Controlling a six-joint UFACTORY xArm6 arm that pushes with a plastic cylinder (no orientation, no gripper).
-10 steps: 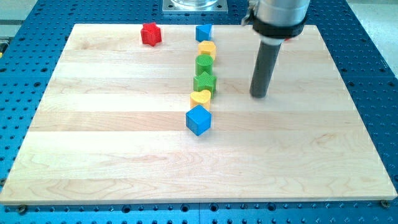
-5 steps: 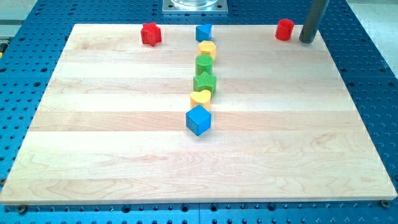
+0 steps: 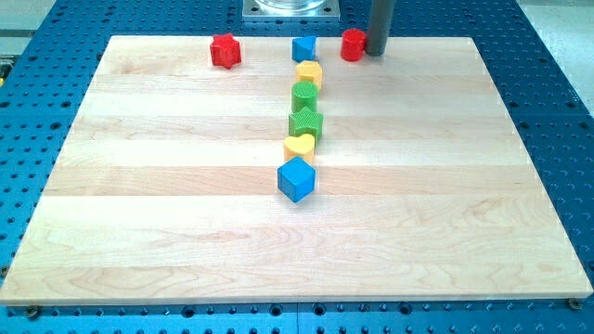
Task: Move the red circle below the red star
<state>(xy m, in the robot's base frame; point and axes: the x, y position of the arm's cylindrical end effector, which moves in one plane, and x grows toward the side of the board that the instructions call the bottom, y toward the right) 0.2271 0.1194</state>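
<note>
The red circle (image 3: 353, 44) sits at the view's top edge of the wooden board, right of centre. My tip (image 3: 375, 52) touches its right side. The red star (image 3: 224, 50) lies at the view's top left, far to the left of the circle. A blue block (image 3: 303, 48) stands between them, just left of the circle.
A column of blocks runs down the middle from the blue block at the top: a yellow block (image 3: 309, 73), a green block (image 3: 304, 95), a green star-like block (image 3: 305, 122), a yellow heart (image 3: 299, 145) and a blue cube (image 3: 296, 178). The wooden board (image 3: 139, 213) lies on a blue perforated table.
My tip went from mid-board to the view's top right, then swept left along the top edge, pushing the red circle left to near the blue block.
</note>
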